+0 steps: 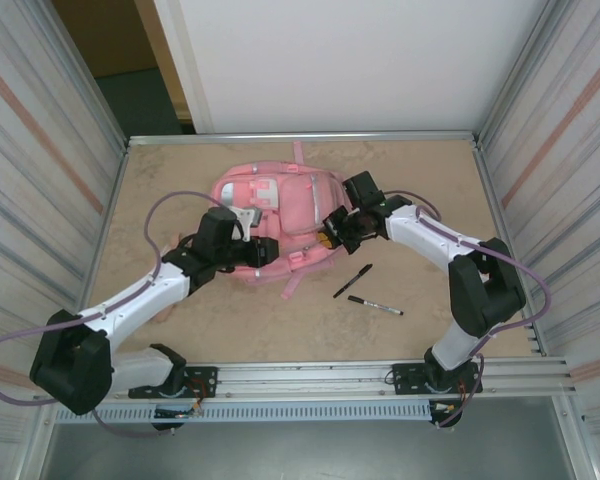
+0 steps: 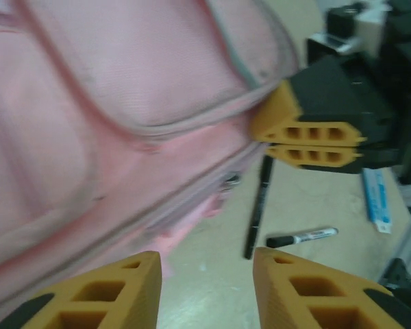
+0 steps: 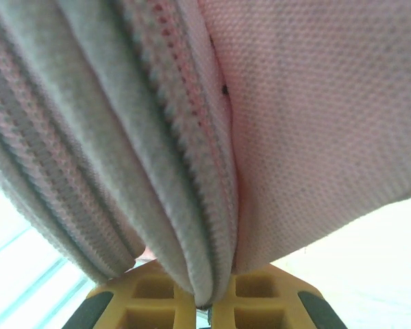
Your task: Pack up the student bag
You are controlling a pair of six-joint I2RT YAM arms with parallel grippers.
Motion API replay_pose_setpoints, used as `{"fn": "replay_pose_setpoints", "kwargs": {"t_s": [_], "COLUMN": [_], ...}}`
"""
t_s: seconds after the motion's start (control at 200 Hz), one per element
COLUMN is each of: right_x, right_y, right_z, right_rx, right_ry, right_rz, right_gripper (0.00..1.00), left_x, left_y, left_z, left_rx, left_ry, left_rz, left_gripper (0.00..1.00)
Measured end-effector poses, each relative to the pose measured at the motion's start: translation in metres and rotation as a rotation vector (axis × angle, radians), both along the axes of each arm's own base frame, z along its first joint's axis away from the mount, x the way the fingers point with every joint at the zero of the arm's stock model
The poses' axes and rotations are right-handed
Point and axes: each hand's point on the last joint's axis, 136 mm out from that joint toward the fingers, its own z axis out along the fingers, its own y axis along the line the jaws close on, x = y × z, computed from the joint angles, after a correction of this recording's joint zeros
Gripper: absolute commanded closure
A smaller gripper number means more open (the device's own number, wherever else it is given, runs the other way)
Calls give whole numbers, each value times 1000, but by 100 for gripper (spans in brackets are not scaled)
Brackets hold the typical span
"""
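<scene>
The student bag (image 1: 280,212), a soft pink backpack with a white patch, lies flat in the middle of the table. At its right edge my right gripper (image 1: 331,233) is shut on the bag's zipped seam. In the right wrist view that grey-pink seam (image 3: 192,226) runs down between the yellow fingers of the right gripper (image 3: 204,303). My left gripper (image 1: 263,253) sits at the bag's near-left edge. In its wrist view the left gripper (image 2: 205,264) stands open over bare table, with the bag (image 2: 123,103) just ahead and the right gripper (image 2: 266,136) pinching the fabric beyond.
A black pen (image 1: 352,281) and a black-capped marker (image 1: 375,305) lie on the table near the bag's right front; both also appear in the left wrist view as the pen (image 2: 259,205) and marker (image 2: 301,237). Metal walls enclose the table on both sides.
</scene>
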Motion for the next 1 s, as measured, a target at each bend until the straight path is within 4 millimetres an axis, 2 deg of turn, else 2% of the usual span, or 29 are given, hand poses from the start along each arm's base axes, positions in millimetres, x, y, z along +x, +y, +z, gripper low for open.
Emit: {"fn": "replay_pose_setpoints", "kwargs": {"t_s": [0.12,0.23,0.416,0.546,0.666,0.757,0.907,1.002], "right_x": [-2,-2,-3,-3,-4,-4,-4,-3], "right_y": [5,10,19,22,22,22,23,23], "right_z": [-1,0,2,5,5,5,4,4], "right_rx": [0,16,39,44,46,46,46,46], "right_ry": [1,7,13,8,10,10,10,11], "right_rz": [12,12,25,29,31,30,31,31], "right_gripper": [100,100,100,100,100,100,100,100], "left_x": [-15,-9,-1,4,7,11,11,12], "left_y": [-26,-38,-40,-45,-41,-37,-33,-34], "left_z": [2,-2,-27,-36,-40,-41,-44,-44], "left_rx": [2,11,44,59,87,116,152,145], "left_ry": [5,30,109,133,143,137,131,128], "left_rz": [-79,-83,-50,-52,-21,10,31,22], "left_gripper": [59,60,63,64,53,53,56,64]}}
